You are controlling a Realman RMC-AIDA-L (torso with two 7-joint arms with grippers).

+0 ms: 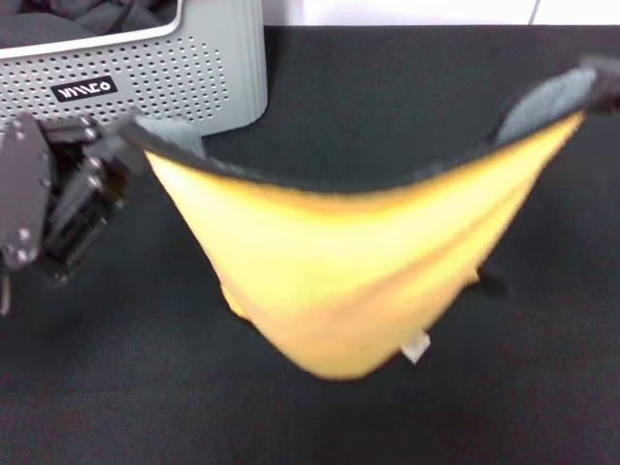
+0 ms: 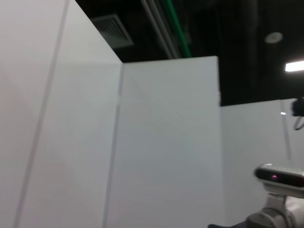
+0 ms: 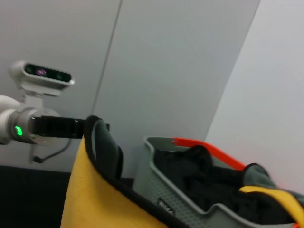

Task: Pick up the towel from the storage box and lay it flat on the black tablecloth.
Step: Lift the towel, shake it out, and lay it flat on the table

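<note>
We see the black tablecloth [image 1: 387,97] filling most of the head view; the storage box [image 1: 194,73] sits on it in the upper left of the frame, black label facing us, dark cloth inside. The towel [image 1: 339,271] hangs stretched across the centre, off the cloth, yellow face toward us, grey face showing at both top corners, black edging along the sagging top edge, white tag [image 1: 417,347] near the bottom. The left gripper [image 1: 126,145] at left centre is clamped on the towel's left corner; the right gripper [image 1: 605,77] at the upper right edge is mostly cut off, we can't tell its fingers, though the towel's right corner rises to it.
</note>
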